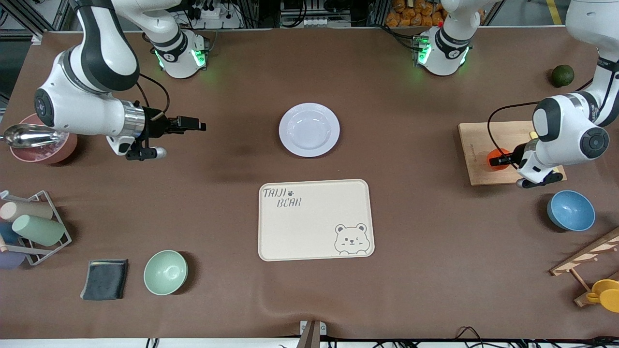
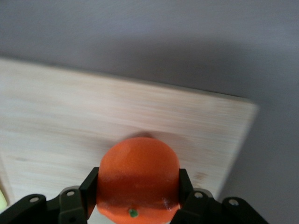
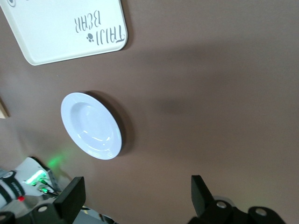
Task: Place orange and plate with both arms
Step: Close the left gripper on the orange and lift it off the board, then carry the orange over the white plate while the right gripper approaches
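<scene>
Orange (image 2: 138, 179) round, no long axis, pinched by left gripper (image 2: 138, 196).

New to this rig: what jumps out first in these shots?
The orange, bright against the pale wooden board at the left arm's end of the table, clamped between the left gripper fingers. Next, the plate and the cream bear tray mid-table, the tray nearer the front camera. The right gripper hangs open over bare table toward the right arm's end.

Brown-covered table (image 1: 416, 270) fills the room view; metal framing and cables (image 1: 213, 12) along its robot-base edge.
</scene>
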Tool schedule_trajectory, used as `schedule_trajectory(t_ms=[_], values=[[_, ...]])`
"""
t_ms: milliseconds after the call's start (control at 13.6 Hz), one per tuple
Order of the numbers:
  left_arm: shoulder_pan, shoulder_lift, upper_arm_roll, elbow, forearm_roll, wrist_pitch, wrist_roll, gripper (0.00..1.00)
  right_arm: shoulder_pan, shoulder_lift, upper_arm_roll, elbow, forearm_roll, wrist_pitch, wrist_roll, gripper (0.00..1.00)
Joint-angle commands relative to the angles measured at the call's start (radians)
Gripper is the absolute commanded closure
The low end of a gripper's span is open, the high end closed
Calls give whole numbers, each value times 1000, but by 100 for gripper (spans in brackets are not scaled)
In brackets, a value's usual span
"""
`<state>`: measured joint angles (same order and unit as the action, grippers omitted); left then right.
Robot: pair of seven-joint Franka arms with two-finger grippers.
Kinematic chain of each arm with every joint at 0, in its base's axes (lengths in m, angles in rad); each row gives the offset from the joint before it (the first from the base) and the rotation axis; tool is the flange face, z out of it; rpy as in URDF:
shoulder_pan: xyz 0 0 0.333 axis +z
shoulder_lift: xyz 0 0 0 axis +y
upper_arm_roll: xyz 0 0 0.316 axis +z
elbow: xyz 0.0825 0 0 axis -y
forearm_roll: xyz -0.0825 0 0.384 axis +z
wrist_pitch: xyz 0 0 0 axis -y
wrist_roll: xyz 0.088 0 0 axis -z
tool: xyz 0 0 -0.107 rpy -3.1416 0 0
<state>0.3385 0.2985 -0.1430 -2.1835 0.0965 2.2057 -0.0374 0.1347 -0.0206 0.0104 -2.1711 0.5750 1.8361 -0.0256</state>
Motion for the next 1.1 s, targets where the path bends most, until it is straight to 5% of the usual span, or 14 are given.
schedule_trajectory(t_ms=[0, 294, 588, 1029], values=[[1, -61, -84, 149, -17, -252, 30, 91, 19, -1, -6, -39, 46, 47, 9, 0], [-1, -79, -324, 244, -69, -304, -135, 91, 59, 24, -7, -47, 115, 98, 7, 0], [-16, -58, -593, 288, -66, -330, -538, 92, 68, 45, -6, -47, 123, 106, 7, 0], [-326, 69, -622, 332, -52, -212, -982, 91, 75, 48, -6, -87, 140, 107, -14, 0]])
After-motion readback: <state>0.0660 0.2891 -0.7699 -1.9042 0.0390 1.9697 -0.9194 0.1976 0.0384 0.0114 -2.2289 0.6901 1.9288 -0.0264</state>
